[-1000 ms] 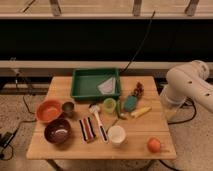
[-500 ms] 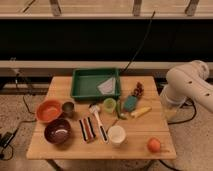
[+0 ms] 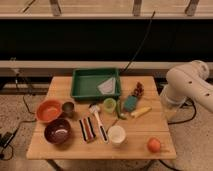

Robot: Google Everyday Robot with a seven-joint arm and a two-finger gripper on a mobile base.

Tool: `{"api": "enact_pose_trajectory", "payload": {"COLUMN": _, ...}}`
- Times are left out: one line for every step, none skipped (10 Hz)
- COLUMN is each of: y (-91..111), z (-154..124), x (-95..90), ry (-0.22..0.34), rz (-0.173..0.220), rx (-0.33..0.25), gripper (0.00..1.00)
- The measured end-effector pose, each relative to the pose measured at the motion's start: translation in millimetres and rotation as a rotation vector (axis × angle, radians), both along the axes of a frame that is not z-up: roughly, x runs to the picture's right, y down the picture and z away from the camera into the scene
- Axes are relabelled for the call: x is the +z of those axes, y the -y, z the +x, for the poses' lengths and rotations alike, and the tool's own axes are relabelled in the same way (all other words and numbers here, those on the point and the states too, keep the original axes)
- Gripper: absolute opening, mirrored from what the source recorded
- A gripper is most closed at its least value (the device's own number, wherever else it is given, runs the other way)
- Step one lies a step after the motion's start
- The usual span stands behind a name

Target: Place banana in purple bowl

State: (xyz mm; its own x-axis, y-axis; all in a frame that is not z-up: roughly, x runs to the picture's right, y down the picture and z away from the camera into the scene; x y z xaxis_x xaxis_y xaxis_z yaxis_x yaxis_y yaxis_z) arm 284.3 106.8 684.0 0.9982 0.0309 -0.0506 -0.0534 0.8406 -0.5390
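Note:
The banana (image 3: 140,112) lies on the wooden table (image 3: 65,150), right of centre, small and pale yellow. The purple bowl (image 3: 57,131) sits near the front left, dark maroon with a glossy inside, empty. The white robot arm (image 3: 190,85) is folded at the right side of the table, above and to the right of the banana. The gripper itself shows in the camera view, below the arm's white links.
A green tray (image 3: 80,87) holding a pale folded item stands at the back. An orange-red bowl (image 3: 48,110), a small dark cup (image 3: 68,107), a green cup (image 3: 109,104), a white cup (image 3: 116,135), striped bars (image 3: 87,128), a brush (image 3: 97,119), a teal object (image 3: 130,103) and a round orange fruit (image 3: 154,145) are around.

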Motion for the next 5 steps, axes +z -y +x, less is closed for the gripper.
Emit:
{"api": "enact_pose_trajectory", "payload": {"y": 0.0, "z": 0.0, "x": 0.0, "ry": 0.0, "rz": 0.0, "rx": 0.0, "gripper": 0.65}}
{"api": "enact_pose_trajectory", "payload": {"y": 0.0, "z": 0.0, "x": 0.0, "ry": 0.0, "rz": 0.0, "rx": 0.0, "gripper": 0.65}}
{"api": "enact_pose_trajectory", "payload": {"y": 0.0, "z": 0.0, "x": 0.0, "ry": 0.0, "rz": 0.0, "rx": 0.0, "gripper": 0.65}}
{"api": "enact_pose_trajectory", "payload": {"y": 0.3, "z": 0.0, "x": 0.0, "ry": 0.0, "rz": 0.0, "rx": 0.0, "gripper": 0.65}}
{"api": "enact_pose_trajectory", "payload": {"y": -0.5, "z": -2.7, "x": 6.5, "ry": 0.021, "rz": -0.016, "rx": -0.004, "gripper": 0.65}}
